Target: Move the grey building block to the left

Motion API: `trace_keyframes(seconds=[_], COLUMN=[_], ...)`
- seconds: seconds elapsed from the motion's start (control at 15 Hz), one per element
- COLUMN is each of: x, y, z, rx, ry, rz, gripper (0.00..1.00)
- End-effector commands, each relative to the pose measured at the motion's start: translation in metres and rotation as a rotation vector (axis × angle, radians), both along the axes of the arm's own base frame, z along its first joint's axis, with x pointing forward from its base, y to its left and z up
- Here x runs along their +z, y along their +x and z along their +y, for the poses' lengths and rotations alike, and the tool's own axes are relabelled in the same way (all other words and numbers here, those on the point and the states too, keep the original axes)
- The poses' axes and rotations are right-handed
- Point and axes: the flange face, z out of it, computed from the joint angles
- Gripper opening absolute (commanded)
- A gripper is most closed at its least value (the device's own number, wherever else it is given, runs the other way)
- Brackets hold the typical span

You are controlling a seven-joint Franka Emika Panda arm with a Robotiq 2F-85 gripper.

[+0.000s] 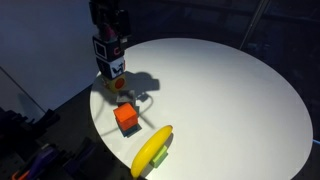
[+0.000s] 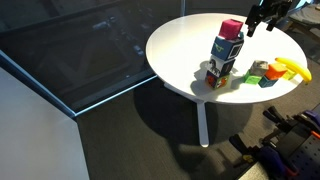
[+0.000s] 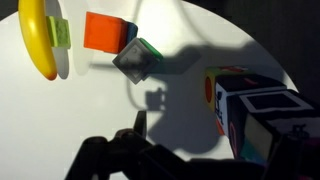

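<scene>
— Item: grey building block (image 3: pixel 135 60)?
— On the table (image 1: pixel 230 90), just beside the orange cube (image 3: pixel 103 30), near the banana (image 3: pixel 38 38).
— End effector (image 2: pixel 262 20)?
— Jaws wide apart, holding nothing; seemingly raised near the patterned cube stack (image 1: pixel 108 55).

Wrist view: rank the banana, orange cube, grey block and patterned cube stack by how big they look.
1. Patterned cube stack, though it is nearest the camera and cropped.
2. Banana, partly cropped at the top.
3. Orange cube and grey building block: they look alike, so not ranked.
</scene>
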Motion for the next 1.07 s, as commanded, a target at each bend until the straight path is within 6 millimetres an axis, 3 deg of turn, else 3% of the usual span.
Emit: trace_keyframes(seconds=[0.0,0.4,1.0], x=[0.020,0.036,0.077], y=[0.003,-0.003,-0.022], z=[0.006,0.007,0.012], rx=[-0.034,-0.035,-0.017], ry=[0.000,0.000,0.012], rz=[-0.009,-0.026,-0.070], gripper=[1.00,1.00,1.00])
